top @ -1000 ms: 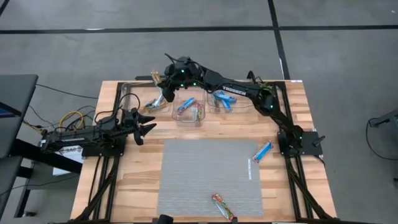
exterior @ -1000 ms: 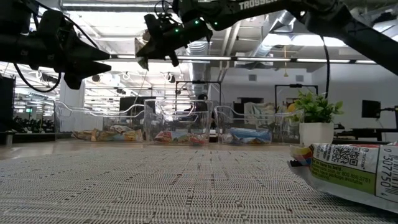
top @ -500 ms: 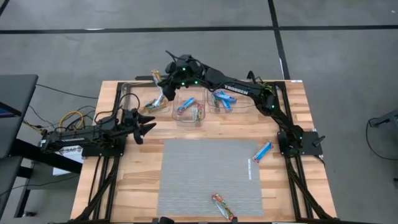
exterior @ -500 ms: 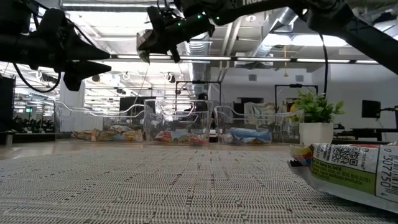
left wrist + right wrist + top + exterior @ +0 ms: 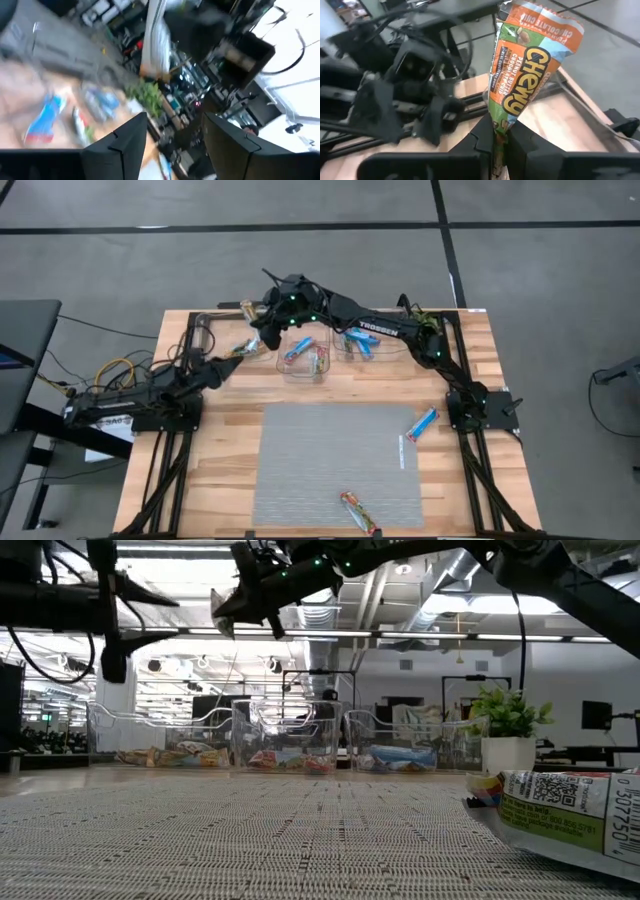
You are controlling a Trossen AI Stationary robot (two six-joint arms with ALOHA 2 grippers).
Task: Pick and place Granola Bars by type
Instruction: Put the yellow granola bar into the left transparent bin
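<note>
- Right gripper point(image 5: 498, 145) is clamped tight on the orange-green "Chewy" wrapped granola bar point(image 5: 525, 75), high over the left clear plastic bin point(image 5: 232, 340).
- Lower it inside the bin walls before releasing.
- Left gripper point(image 5: 233, 357), jaws spread and empty, sits just beside; avoid it.

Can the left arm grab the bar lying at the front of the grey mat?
Probably yes. The bar lies alone on the mat with nothing over it, and the left gripper is open. It is far off near the bins, so it would have a long reach.
</note>
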